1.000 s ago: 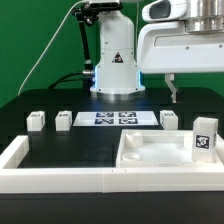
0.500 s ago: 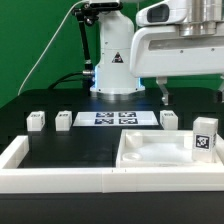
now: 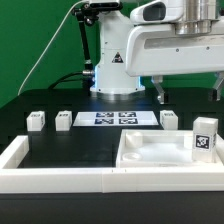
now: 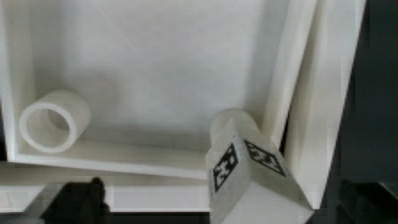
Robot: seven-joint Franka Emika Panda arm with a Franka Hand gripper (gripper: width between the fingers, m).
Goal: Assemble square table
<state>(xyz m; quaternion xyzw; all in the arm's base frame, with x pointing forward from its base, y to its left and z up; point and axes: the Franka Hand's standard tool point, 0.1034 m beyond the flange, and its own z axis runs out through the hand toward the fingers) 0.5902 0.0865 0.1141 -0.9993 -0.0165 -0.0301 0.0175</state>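
On the black worktop (image 3: 62,146), the marker board (image 3: 111,119) shows four black-and-white tags; one leg (image 3: 205,137) at the table top's (image 3: 150,160) rim bears another. Above, the gripper (image 3: 190,92) hangs wide open, empty.

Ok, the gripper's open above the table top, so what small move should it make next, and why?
Probably lower straight down toward the rim of the square table top. The gripper hangs open and empty above it, and the wrist view looks down at the top's corner with a tagged leg by the rim, so a grasp there seems closest.
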